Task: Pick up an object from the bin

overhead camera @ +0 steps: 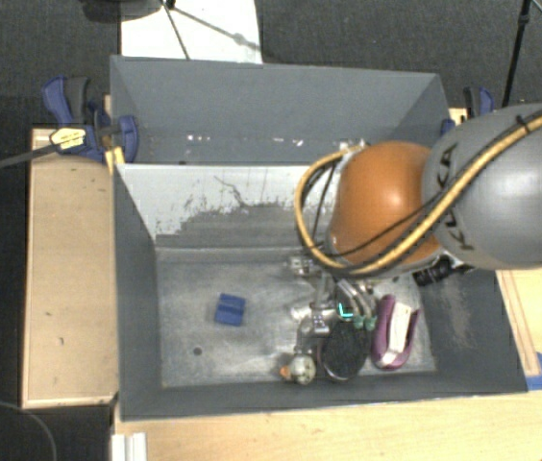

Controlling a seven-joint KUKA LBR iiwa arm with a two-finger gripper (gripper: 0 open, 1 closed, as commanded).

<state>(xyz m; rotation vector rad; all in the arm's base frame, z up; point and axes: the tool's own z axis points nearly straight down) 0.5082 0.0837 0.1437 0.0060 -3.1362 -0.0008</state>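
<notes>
Gripper (327, 327) low over a black oval thing (345, 353) by the bin's (204, 257) front wall; cannot tell its opening.
Purple-and-white piece (394, 334) just beside, right; blue block (230, 309) well apart, left; bare floor between.

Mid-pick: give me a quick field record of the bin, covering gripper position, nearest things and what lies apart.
gripper: low over the bin floor, right of centre, near the front wall
nearest: black oval thing, just in front of it
beside: purple and white thing, to the right
front wall: small pale round thing
apart: blue block, alone, left of centre
grasp: cannot tell
</notes>
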